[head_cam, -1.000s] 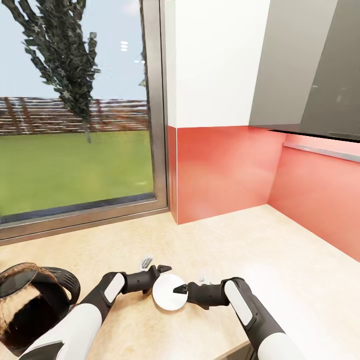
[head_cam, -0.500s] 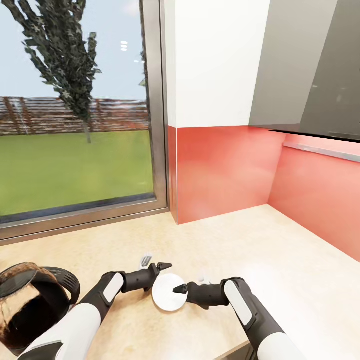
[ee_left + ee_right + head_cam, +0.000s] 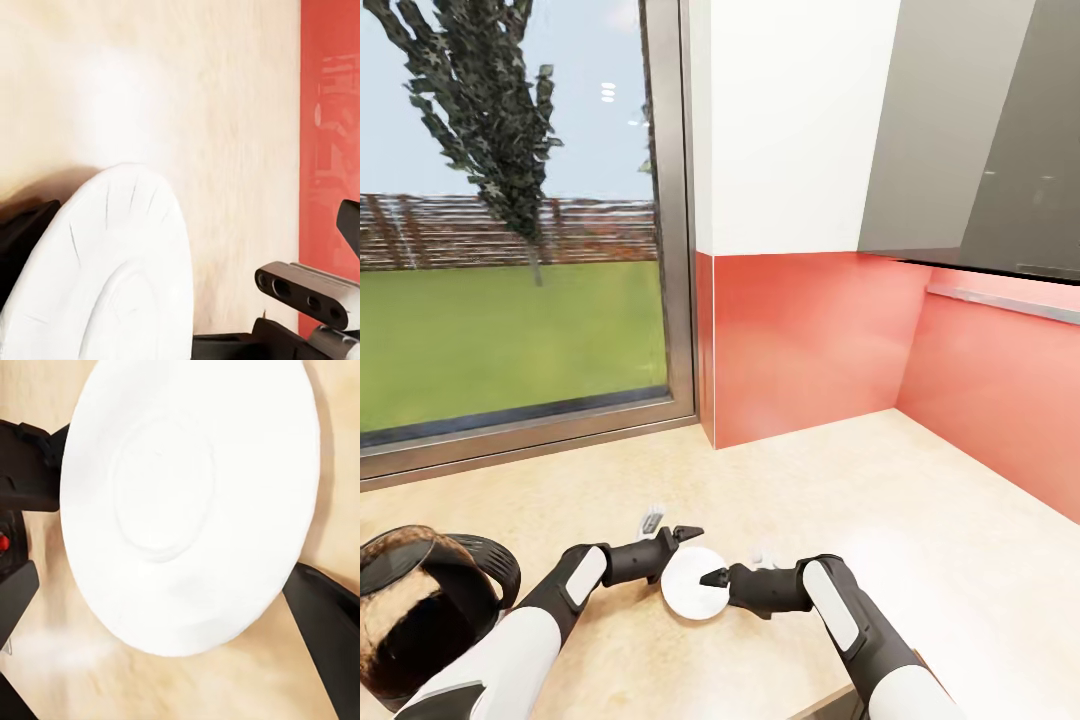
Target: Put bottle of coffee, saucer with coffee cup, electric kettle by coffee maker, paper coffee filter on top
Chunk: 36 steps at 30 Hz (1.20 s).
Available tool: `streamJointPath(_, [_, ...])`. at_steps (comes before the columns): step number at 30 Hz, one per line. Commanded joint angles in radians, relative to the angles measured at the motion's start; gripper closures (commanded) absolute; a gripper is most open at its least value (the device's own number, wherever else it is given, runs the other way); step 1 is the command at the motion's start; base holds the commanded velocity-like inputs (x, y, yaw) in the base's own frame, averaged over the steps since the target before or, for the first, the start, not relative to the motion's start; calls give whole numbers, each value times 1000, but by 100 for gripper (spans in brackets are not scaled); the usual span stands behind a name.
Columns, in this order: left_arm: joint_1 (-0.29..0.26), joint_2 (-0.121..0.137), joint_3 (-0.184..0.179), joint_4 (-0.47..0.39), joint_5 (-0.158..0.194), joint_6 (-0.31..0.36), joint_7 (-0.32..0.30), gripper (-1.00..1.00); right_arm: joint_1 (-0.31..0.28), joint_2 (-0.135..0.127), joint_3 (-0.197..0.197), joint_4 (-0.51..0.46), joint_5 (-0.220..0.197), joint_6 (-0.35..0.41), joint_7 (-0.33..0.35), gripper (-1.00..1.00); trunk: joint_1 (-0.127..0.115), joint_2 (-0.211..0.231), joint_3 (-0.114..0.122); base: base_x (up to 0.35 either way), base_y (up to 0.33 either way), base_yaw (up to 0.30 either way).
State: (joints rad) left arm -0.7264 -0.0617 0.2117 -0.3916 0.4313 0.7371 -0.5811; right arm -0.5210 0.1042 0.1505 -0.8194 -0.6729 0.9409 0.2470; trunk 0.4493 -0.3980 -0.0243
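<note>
Likely light, stiff, breakable, the saucer (image 3: 695,596) at lower centre wants a rim grip; right end effector (image 3: 710,577) straddles it, spread apart.

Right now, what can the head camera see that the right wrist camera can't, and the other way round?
The head view alone has the window, the red wall and the electric kettle by the left arm. The right wrist view alone shows the saucer's ringed face close up. Both show the saucer and the kitchen countertop.
</note>
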Motion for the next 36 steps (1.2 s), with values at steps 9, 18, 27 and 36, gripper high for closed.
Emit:
streamJointPath(9, [-1,-1,-3,-2,-20,3,3,100,-1,0,0,-1,21,3,8,-100,1,-2,-3,0,0,0])
streamJointPath(18, [-1,0,-3,-3,-18,5,3,100,-1,0,0,-1,21,2,8,-100,1,-2,-3,0,0,0])
streamJointPath(27, [-1,0,-3,-6,-18,5,3,100,-1,0,0,-5,21,3,9,-100,1,-2,-3,0,0,0])
streamJointPath(36, [-6,1,-1,-15,-20,5,6,100,-1,-7,-10,-34,25,3,5,-100,1,-2,-3,0,0,0])
